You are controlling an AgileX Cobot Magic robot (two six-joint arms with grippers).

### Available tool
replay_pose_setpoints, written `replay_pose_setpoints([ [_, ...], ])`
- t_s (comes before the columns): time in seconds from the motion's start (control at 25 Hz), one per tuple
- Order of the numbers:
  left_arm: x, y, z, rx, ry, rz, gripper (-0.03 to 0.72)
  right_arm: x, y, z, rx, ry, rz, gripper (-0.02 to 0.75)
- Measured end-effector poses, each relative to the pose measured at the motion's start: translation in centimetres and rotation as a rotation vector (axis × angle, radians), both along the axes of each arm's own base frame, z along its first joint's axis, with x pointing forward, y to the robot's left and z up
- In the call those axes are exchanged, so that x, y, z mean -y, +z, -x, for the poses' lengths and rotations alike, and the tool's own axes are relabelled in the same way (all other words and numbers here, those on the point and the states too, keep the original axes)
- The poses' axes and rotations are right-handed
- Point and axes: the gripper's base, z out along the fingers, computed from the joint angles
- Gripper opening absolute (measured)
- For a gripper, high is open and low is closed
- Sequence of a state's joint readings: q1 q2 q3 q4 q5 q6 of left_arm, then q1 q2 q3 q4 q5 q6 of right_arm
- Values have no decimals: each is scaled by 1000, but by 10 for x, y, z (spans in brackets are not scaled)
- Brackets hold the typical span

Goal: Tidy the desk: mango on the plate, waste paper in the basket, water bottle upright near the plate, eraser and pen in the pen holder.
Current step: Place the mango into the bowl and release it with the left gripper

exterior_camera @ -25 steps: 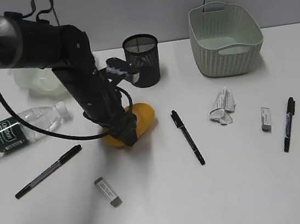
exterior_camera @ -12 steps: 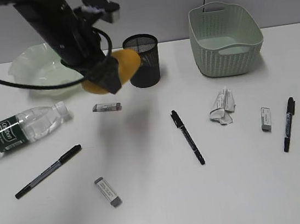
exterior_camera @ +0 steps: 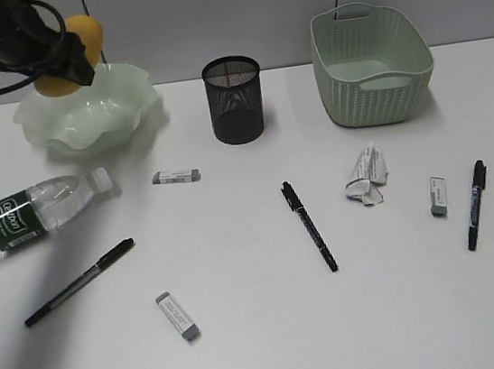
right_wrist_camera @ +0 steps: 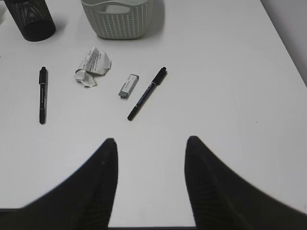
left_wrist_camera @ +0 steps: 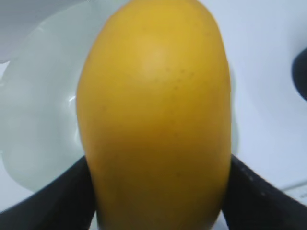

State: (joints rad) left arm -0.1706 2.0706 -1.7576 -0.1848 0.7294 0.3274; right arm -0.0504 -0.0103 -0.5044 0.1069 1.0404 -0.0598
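Left gripper [exterior_camera: 76, 63] clamps the mango [exterior_camera: 75, 54] between its dark fingers [left_wrist_camera: 53, 201], holding it in the air above the back-left rim of the ruffled green plate [exterior_camera: 118, 106]. The arm behind the claw is cut off by the top-left corner of the exterior view. In the left wrist view the mango fills the middle, hiding most of the plate beneath. Right gripper [right_wrist_camera: 149, 158] hangs with its fingers spread and nothing between them, over bare desk [right_wrist_camera: 230, 72]; ahead of it lie a pen [right_wrist_camera: 147, 93], an eraser [right_wrist_camera: 128, 86] and the waste paper [right_wrist_camera: 92, 66].
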Motion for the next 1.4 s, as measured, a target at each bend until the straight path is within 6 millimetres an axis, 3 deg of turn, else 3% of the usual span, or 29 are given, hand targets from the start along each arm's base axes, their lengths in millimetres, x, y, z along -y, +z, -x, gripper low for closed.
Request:
replay_pose_setpoints([
  [0.16, -15, -39, -18, -14, 55, 7, 555, 0, 0, 0, 0, 0, 0, 373],
  [0.32, -15, -70, -31, 10, 88, 31, 555, 0, 0, 0, 0, 0, 0, 373],
  [0.56, -15, -90, -43, 93, 128, 53, 604, 0, 0, 0, 0, 0, 0, 373],
  [0.72, -15, -88, -46, 125, 135, 56, 653, 0, 0, 0, 0, 0, 0, 373],
  [1.0, -15, -78, -43, 121, 125, 52, 657, 0, 0, 0, 0, 0, 0, 373],
  [1.4, -15, 2, -7, 32, 64, 63, 620, 0, 0, 0, 0, 0, 0, 373],
])
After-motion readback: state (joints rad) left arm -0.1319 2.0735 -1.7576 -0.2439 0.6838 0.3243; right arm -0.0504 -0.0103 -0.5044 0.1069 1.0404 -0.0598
